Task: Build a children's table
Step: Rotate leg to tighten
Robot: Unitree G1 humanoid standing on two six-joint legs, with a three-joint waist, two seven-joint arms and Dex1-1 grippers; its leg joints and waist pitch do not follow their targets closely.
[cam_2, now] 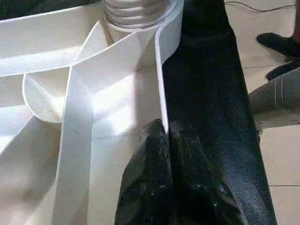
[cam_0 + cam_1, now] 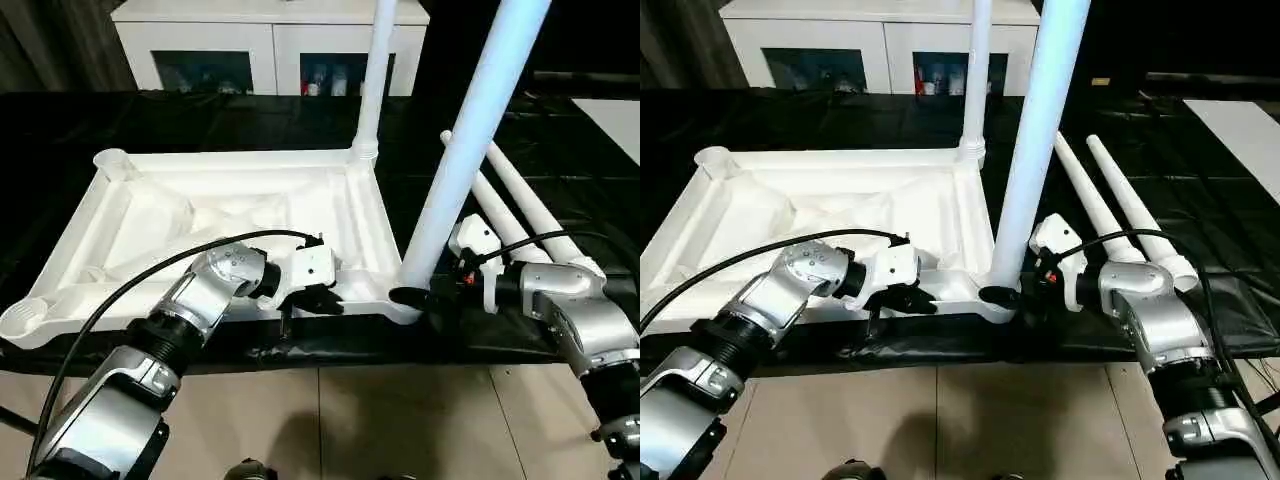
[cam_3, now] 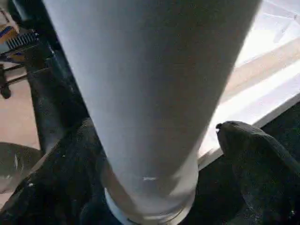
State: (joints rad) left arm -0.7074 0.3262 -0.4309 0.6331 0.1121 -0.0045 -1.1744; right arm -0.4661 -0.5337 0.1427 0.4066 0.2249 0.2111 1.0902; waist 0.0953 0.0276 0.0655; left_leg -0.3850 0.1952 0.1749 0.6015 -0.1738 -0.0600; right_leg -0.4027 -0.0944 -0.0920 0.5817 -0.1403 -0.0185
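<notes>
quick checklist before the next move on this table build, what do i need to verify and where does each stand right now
1. Left end effector clamped on the near rim of the tabletop to steady it: ok, fingers shut over the wall.
2. Near leg standing in its corner socket: ok, base is in the socket; fully home: cannot tell.
3. Near leg straight: not ok, it leans compared with the far leg.
4. Right end effector around the near leg's base: fingers sit on both sides with a gap, so not clamped.
5. Spare legs within reach: ok, two lie on the black cloth beside the right arm.
6. Remaining sockets free: ok, both left corners are empty.
</notes>
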